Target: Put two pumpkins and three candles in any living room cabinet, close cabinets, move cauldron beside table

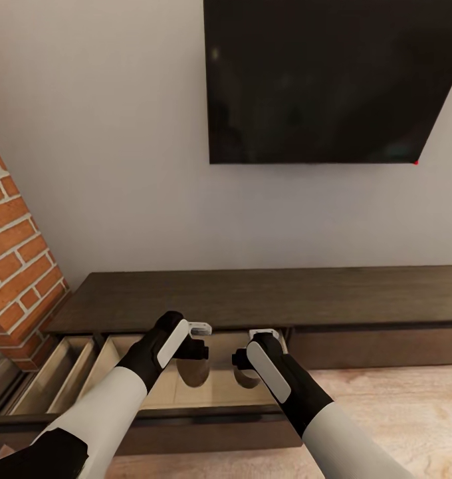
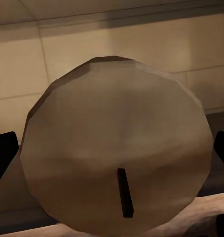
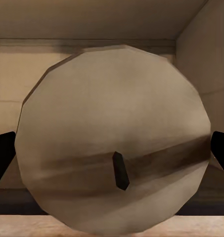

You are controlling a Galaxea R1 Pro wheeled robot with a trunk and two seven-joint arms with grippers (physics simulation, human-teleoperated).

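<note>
The long dark brown cabinet runs along the wall, with its left drawer pulled out to show pale beige compartments. Both arms reach over that drawer. My left gripper is shut on a tan candle, whose round top and dark wick face the left wrist view between black fingertips. My right gripper holds a second candle the same way, seen in the right wrist view above the drawer's inside. The pumpkins, cauldron and table are out of view.
A black TV hangs on the wall above the cabinet. The red brick chimney stands at the left, next to the open drawer. Light wood floor lies in front of the cabinet's shut right section.
</note>
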